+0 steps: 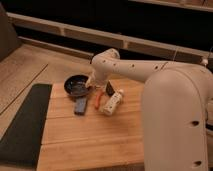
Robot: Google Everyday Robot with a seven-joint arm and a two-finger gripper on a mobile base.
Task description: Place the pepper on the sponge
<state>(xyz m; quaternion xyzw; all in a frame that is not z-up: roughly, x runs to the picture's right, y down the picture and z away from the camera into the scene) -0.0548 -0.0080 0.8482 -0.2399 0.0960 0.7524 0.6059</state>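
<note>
The pepper (98, 103), slim and orange-red, lies on the wooden board between the sponge (80, 106) and a white bottle (112, 103) with a white cap. The sponge is a small flat blue-grey pad, just left of the pepper and apart from it. My white arm reaches in from the right and bends down. Its gripper (94, 86) hangs by the right rim of the black pan, just above and behind the pepper. Nothing shows in its grasp.
A round black pan (77, 85) sits at the board's back left. A large dark mat (25, 125) lies left of the wooden board (90, 145). A small dark object (109, 89) rests behind the bottle. The robot's bulky white body fills the right side.
</note>
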